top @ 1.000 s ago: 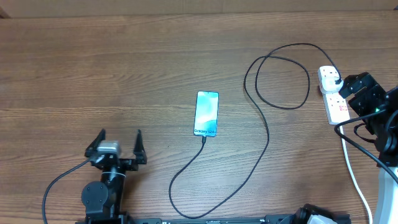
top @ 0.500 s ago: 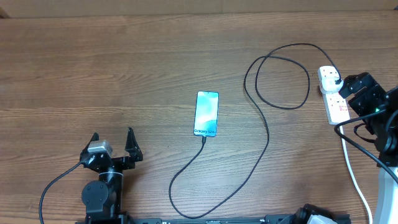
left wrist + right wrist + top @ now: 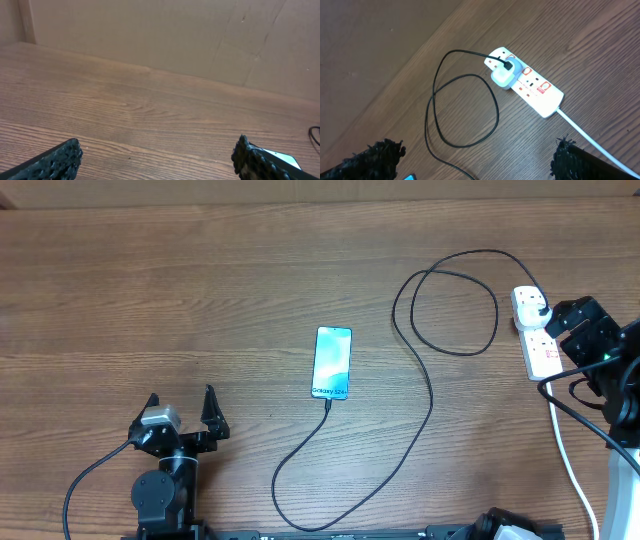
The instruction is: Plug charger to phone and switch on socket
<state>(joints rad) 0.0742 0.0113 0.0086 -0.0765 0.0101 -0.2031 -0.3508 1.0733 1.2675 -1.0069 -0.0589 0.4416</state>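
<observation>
My left gripper (image 3: 180, 412) is wide open and empty, well left of the phone (image 3: 332, 363). My right gripper (image 3: 475, 152) is wide open and empty over the socket (image 3: 527, 85). The charger (image 3: 430, 395) loops from socket to phone, seemingly plugged in.

Wooden table (image 3: 200, 280) under me: brown, grain running left-right in overhead view, faint plank seams. At its far edge I see plain beige board wall (image 3: 165, 35), upright, meeting tabletop; thin creases across its right part.
</observation>
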